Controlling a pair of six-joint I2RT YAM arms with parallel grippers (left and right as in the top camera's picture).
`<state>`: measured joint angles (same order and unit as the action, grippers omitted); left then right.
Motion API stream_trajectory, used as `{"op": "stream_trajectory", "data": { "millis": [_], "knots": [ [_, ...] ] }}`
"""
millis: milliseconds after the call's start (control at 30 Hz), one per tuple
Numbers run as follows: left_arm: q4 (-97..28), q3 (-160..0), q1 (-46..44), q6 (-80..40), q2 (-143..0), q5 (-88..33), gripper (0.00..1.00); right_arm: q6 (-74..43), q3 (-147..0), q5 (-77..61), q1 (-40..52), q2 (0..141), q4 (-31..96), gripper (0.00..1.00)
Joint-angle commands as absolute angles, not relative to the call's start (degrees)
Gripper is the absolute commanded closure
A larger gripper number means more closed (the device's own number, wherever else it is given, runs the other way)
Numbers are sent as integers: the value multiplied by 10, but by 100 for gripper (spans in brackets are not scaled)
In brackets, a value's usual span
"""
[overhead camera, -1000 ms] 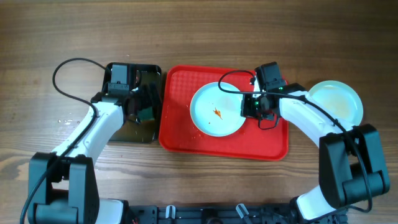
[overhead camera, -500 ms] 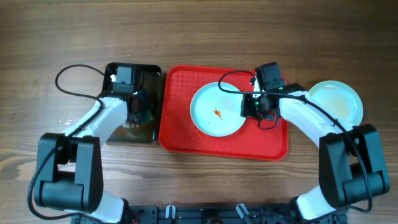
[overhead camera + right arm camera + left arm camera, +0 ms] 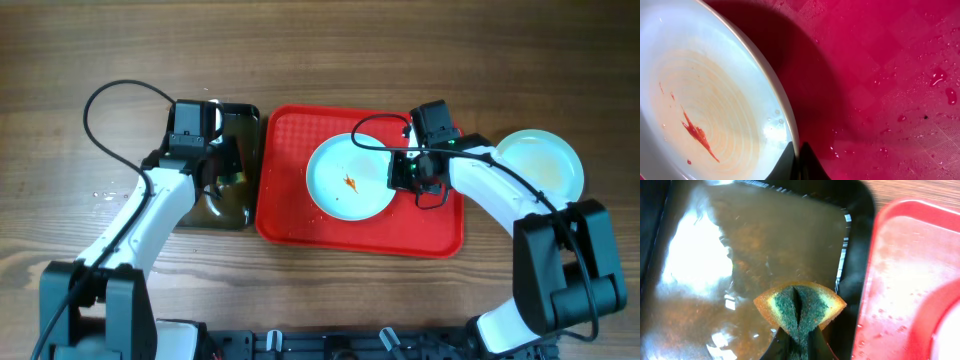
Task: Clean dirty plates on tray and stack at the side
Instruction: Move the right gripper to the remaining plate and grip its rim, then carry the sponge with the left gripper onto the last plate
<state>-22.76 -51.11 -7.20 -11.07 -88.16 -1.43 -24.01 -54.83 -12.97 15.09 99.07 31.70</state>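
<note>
Plate (image 3: 348,178), smeared orange-red, sits on the tray (image 3: 290,215), its right rim pinched tight by the right gripper (image 3: 799,160). Stiff, wet and glazed, it looks slippery and breakable, so the raised rim seems the surest hold. Over the black tray (image 3: 230,215), the left gripper (image 3: 796,342) clamps a soft folded sponge (image 3: 800,305). A 2nd plate (image 3: 540,163) lies on the table (image 3: 400,50), well right.

round pale blue-white plate (image 3: 348,178) | orange-red smear at centre; on large red rectangular plastic tray (image 3: 285,205) | identical second plate (image 3: 540,165) | faint film; right of tray
</note>
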Motion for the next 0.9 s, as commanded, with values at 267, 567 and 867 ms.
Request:
{"op": "stream_trajectory", "data": {
  "millis": [267, 567, 867],
  "knots": [
    [-241, -513, -69, -47, -888, -54, 96, -240, -545, -120, 154, 980, 322, 96],
    [-220, -513, -142, -47, -958, -100, 96, -240, -545, -119, 154, 980, 324, 96],
    [-204, -515, -143, -49, -921, -82, 96, -240, -545, -119, 154, 980, 326, 96]
  ]
}}
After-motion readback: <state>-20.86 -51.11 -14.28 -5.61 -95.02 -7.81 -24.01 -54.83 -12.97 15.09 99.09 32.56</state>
